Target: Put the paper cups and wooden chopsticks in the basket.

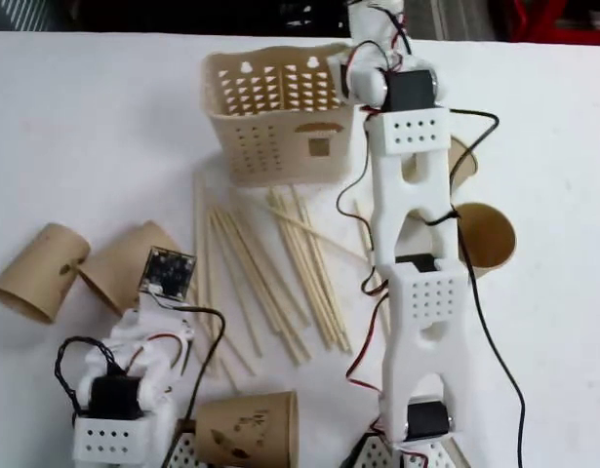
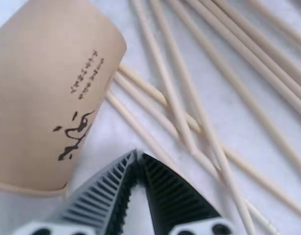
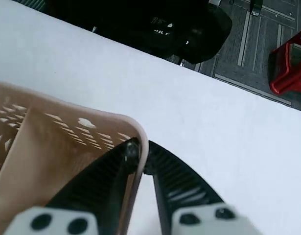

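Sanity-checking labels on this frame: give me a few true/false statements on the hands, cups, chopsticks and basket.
1. The right hand grips the basket at its rim, one finger inside and one outside. True.
2. The left hand holds a chopstick. False: it is shut on nothing, beside a paper cup lying on its side.
3. The chopsticks lie scattered on the table near the basket. True.
4. Every cup is in the basket. False: cups lie on the table, such as the far-left cup.
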`<state>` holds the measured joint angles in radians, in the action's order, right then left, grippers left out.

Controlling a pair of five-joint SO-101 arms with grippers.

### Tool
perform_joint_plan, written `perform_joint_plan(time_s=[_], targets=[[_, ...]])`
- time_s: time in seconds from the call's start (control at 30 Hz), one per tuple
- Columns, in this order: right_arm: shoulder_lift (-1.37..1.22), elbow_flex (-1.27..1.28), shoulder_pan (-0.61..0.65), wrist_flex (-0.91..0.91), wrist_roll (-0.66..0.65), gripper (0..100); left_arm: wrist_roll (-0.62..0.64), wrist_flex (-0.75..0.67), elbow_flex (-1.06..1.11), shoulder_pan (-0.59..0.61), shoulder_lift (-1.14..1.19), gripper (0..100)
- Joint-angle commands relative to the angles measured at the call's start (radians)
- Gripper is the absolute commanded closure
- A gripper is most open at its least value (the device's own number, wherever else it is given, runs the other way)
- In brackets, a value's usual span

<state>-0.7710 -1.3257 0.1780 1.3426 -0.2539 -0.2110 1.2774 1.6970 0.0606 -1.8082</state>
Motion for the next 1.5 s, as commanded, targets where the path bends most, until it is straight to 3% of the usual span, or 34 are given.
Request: perform_joint_plan(time_s=[0.0,0.23,0.6,0.8,1.3,1.47], targets=[[0.019,-0.046,-0.047,-0.025,0.009,98.0,0.011,0.003,-0.003,-0.015,-0.01,97],[0.018,-0.041,-0.096,-0.091,0.009,98.0,0.011,0.003,-0.003,-0.015,-0.01,97],[0.019,-0.041,0.044,-0.191,0.0,98.1,0.011,0.003,-0.003,-0.015,-0.01,97],[-0.022,-0.026,0.044,-0.194,0.006,98.1,0.011,0.003,-0.003,-0.015,-0.01,97],[-0.084,-0.037,-0.031,0.137,0.006,98.1,0.009,0.003,-0.003,-0.015,-0.01,97],[-0.091,-0.078,-0.035,0.104,0.0,98.1,0.009,0.003,-0.003,-0.015,-0.01,97]])
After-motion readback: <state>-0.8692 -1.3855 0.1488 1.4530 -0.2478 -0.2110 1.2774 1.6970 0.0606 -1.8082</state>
